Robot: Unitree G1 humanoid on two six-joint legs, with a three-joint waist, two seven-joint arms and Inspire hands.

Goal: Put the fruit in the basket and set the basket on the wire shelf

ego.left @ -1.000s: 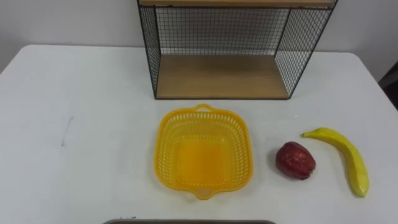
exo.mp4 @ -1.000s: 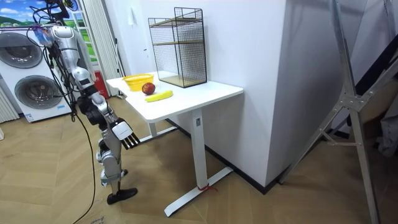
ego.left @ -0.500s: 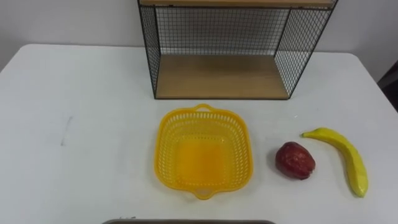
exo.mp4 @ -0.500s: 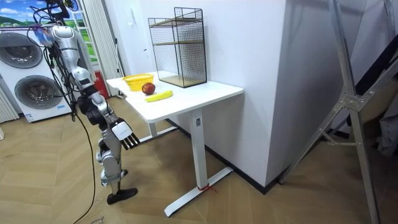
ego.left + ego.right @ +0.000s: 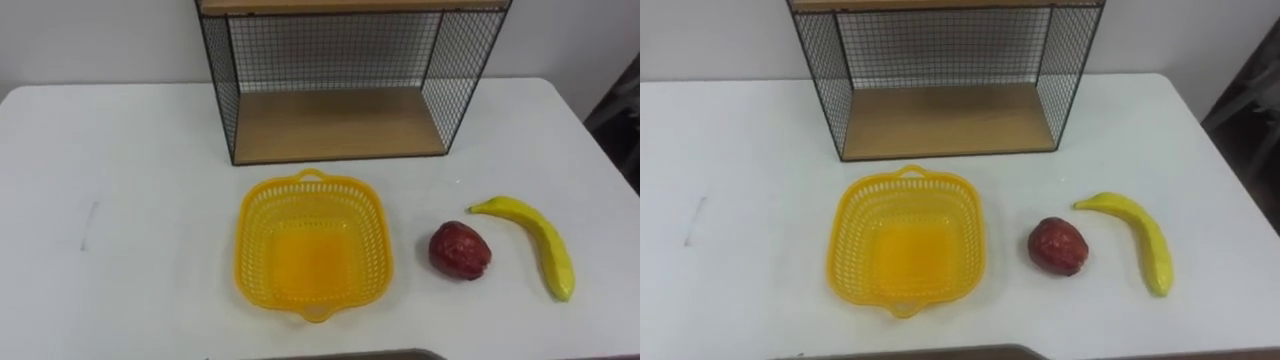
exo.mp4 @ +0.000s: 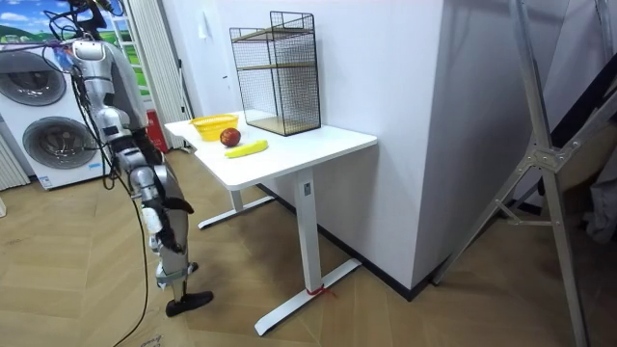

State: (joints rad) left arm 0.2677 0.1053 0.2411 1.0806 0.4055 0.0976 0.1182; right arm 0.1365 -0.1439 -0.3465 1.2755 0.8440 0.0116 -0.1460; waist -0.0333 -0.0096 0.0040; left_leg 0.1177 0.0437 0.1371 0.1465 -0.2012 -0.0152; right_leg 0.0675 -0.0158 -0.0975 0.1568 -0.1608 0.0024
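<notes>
A yellow plastic basket (image 5: pixel 312 245) stands with nothing in it on the white table (image 5: pixel 120 160), just in front of the wire shelf (image 5: pixel 340 125). To its right lies a dark red apple (image 5: pixel 460 250), and right of that a banana (image 5: pixel 535 245). The shelf's lower wooden board is bare. In the room view I stand at the table's end on the room view's left, by the basket (image 6: pixel 214 125), apple (image 6: pixel 230 138) and banana (image 6: pixel 247 148). My right hand (image 6: pixel 179 214) hangs low beside my body, below the tabletop.
The shelf backs onto the wall at the table's far edge. A faint grey mark (image 5: pixel 88 222) shows on the tabletop to the left. Washing machines (image 6: pixel 48 135) stand behind me in the room view.
My right arm has shifted a little, still hanging low by my body. The eye view shifted a little, the camera's own move. Basket and fruit stay put.
</notes>
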